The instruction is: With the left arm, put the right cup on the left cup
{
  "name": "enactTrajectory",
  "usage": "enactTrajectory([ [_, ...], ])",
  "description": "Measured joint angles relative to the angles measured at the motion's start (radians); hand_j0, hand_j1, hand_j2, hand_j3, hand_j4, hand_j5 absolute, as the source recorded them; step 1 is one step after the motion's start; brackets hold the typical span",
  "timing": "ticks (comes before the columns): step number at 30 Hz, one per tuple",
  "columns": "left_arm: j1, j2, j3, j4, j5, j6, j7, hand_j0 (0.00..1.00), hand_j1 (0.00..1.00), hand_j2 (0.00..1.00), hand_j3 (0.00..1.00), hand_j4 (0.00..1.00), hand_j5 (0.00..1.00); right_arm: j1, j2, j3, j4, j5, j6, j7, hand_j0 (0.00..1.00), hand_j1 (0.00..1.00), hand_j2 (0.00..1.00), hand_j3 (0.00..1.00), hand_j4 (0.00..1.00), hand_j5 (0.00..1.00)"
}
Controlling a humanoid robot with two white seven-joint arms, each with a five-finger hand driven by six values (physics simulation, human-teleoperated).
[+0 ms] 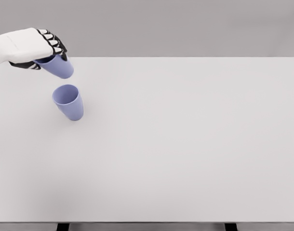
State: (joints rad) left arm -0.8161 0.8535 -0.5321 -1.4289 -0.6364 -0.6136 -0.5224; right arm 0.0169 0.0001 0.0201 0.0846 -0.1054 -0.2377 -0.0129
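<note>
One lilac cup [59, 67] sits tilted in the left hand's [29, 47] curled fingers, above another cup [68, 101].

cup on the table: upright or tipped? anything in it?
Upright and empty: the free cup stands on its base on the table, mouth up, bare interior visible. Left hand holds the other cup above it.

Two plain lavender cups near the far left. Held cup [59, 67] tilted, base pointing lower right, rim hidden. Standing cup [68, 101] upright, mouth open, just below the first, apart from it.
</note>
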Motion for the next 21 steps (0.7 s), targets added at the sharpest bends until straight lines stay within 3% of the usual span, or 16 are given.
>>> enactTrajectory([
  [5,0.009,0.025,0.009,-0.043,0.010,0.000,0.000,0.66,0.66,0.66,0.66,0.66,0.66,0.000,0.000,0.000,0.000,0.000,0.000,0.000,1.00,1.00,1.00,1.00,1.00,1.00],
  [9,0.094,0.049,0.051,-0.090,0.011,0.000,0.001,0.67,0.67,0.67,0.67,0.67,0.67,0.000,0.000,0.000,0.000,0.000,0.000,0.000,1.00,1.00,1.00,1.00,1.00,1.00],
  [16,0.095,0.072,0.103,-0.129,0.015,0.000,0.000,0.67,0.67,0.67,0.67,0.67,0.67,0.000,0.000,0.000,0.000,0.000,0.000,0.000,1.00,1.00,1.00,1.00,1.00,1.00],
  [21,0.130,0.114,0.117,-0.155,0.028,0.000,0.000,0.67,0.67,0.67,0.67,0.67,0.67,0.000,0.000,0.000,0.000,0.000,0.000,0.000,1.00,1.00,1.00,1.00,1.00,1.00],
])
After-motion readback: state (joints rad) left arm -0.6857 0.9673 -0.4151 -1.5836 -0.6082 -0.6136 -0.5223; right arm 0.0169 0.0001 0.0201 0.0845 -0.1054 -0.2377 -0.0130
